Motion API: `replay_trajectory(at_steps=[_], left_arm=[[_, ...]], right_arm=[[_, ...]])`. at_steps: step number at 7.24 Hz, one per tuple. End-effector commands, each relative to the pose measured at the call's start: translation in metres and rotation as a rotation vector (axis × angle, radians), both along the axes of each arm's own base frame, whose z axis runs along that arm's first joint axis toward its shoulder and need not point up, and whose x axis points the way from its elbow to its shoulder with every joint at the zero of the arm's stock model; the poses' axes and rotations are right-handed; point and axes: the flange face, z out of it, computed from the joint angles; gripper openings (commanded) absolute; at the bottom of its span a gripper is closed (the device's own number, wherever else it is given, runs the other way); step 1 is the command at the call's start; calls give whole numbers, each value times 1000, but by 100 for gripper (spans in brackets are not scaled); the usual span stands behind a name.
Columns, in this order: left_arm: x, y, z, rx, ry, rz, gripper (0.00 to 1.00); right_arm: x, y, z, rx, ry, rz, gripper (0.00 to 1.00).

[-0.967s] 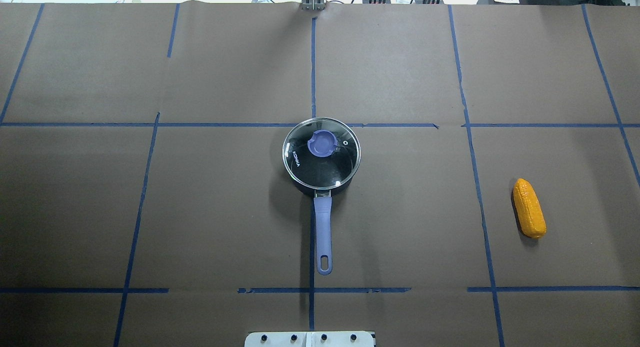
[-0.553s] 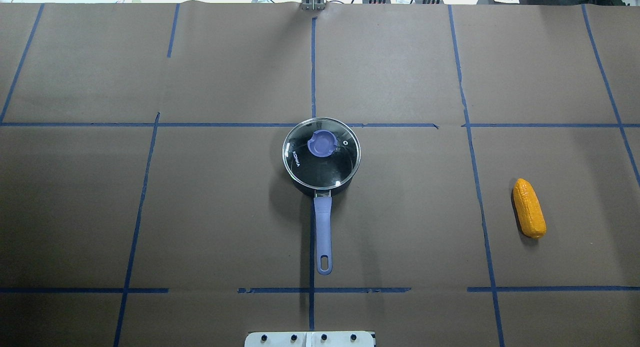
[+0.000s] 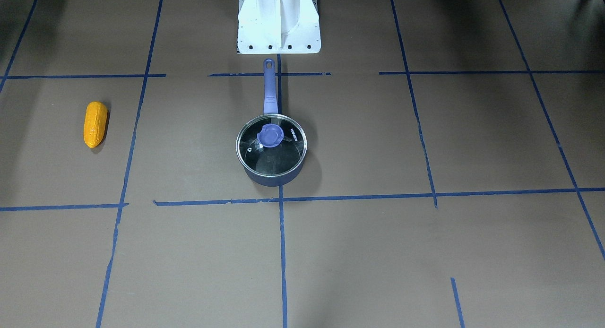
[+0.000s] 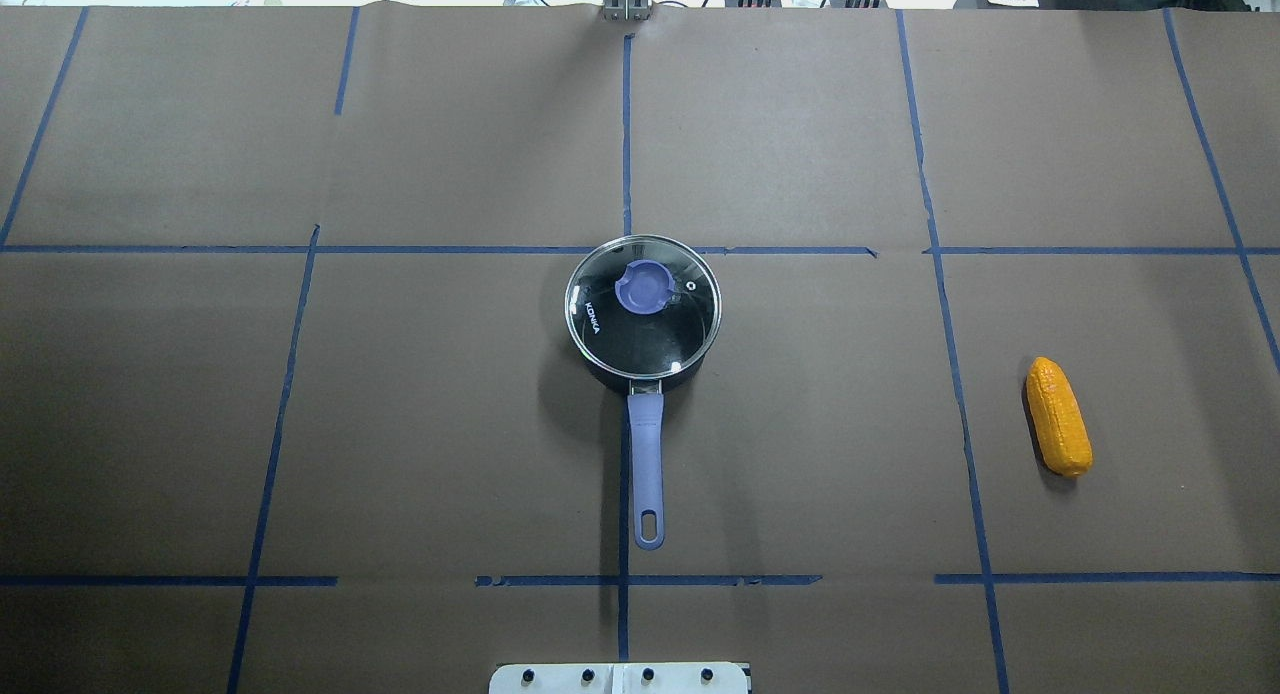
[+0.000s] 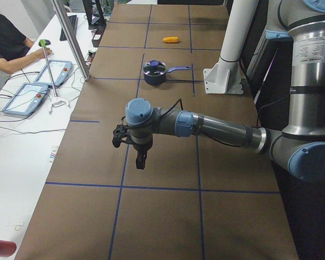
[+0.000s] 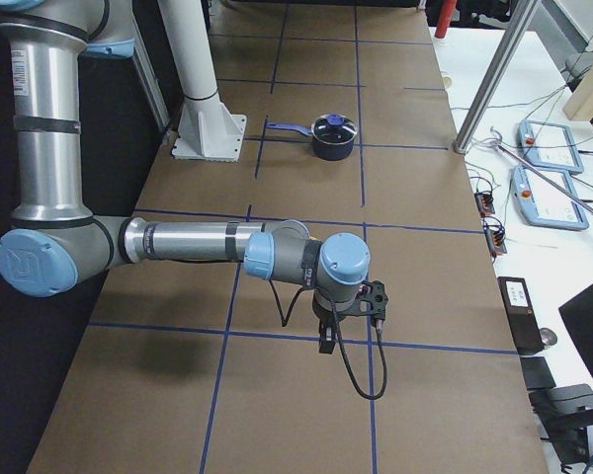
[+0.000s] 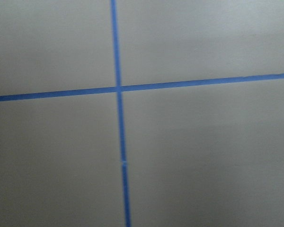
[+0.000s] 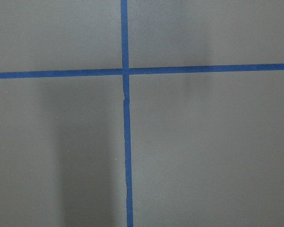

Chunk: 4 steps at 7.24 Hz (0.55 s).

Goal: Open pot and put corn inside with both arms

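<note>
The left gripper (image 5: 140, 163) hangs over the left end of the surface (image 4: 450, 424), well apart from everything; whether it is open or closed cannot be told. The pot (image 4: 647, 444) stands mid-surface with its handle toward the robot's edge; the lid (image 4: 660, 339) sits on it, knob (image 4: 645, 287) up. The corn (image 4: 1059, 417) lies near the right edge, untouched. The right gripper (image 6: 328, 343) hangs over the right end, and its state cannot be told either.

The task looks not yet begun, with the reach for the lid as the first step. The next move probably calls for the left arm to travel inward and come down squarely on the small knob, while the right arm, nearer the corn, lines up across the cob.

Only the side views show the arms; the overhead and front views show pot and corn but no arm. The wrist views show only crossed blue tape (image 7: 118, 89).
</note>
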Motion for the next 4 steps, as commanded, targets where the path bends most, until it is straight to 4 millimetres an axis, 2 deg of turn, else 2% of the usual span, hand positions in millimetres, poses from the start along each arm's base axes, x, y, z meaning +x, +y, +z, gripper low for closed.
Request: replay_trajectory(at_steps=[1, 2, 4], left_arm=[[81, 25, -86, -51, 33, 2, 100], [121, 21, -126, -88, 66, -18, 100], [218, 21, -198, -94, 62, -34, 100]], right_arm=[[0, 0, -1, 2, -1, -1, 100], [0, 0, -1, 6, -2, -5, 100], [-4, -3, -4, 8, -1, -7, 100]])
